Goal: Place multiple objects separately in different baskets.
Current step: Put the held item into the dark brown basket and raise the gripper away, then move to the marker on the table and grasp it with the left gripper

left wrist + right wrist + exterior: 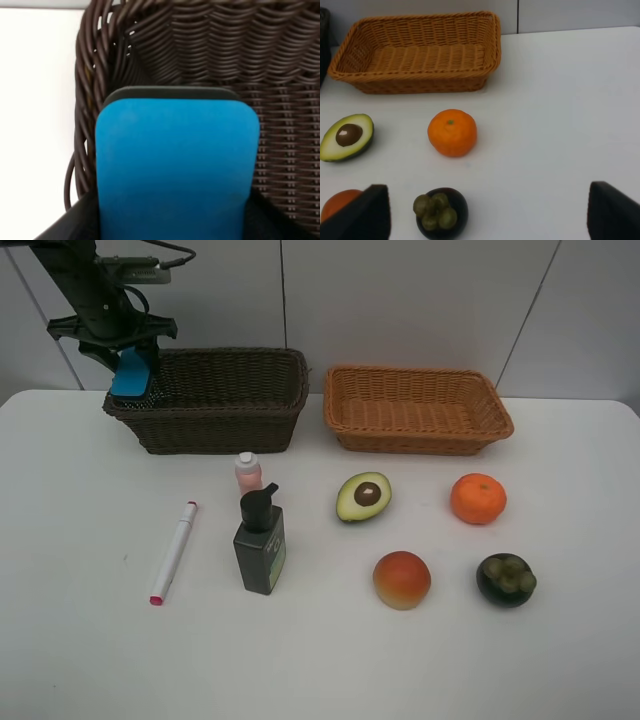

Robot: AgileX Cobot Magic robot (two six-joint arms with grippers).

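My left gripper [130,368] is shut on the blue flat eraser [131,377], holding it over the left end of the dark brown basket [215,410]. In the left wrist view the eraser [175,165] hangs above the basket's woven floor [285,150]. On the table lie the marker [173,552], pink bottle [248,471], pump bottle [261,542], avocado half [363,496], orange [478,498], peach [402,580] and mangosteen [506,579]. The tan basket [418,410] holds nothing. My right gripper [492,215] is open above the table near the mangosteen [441,212] and is out of the exterior view.
The two baskets stand side by side at the back of the white table [80,640]. The right wrist view shows the orange [452,132], the avocado half [347,137], the peach's edge [340,202] and the tan basket [417,55].
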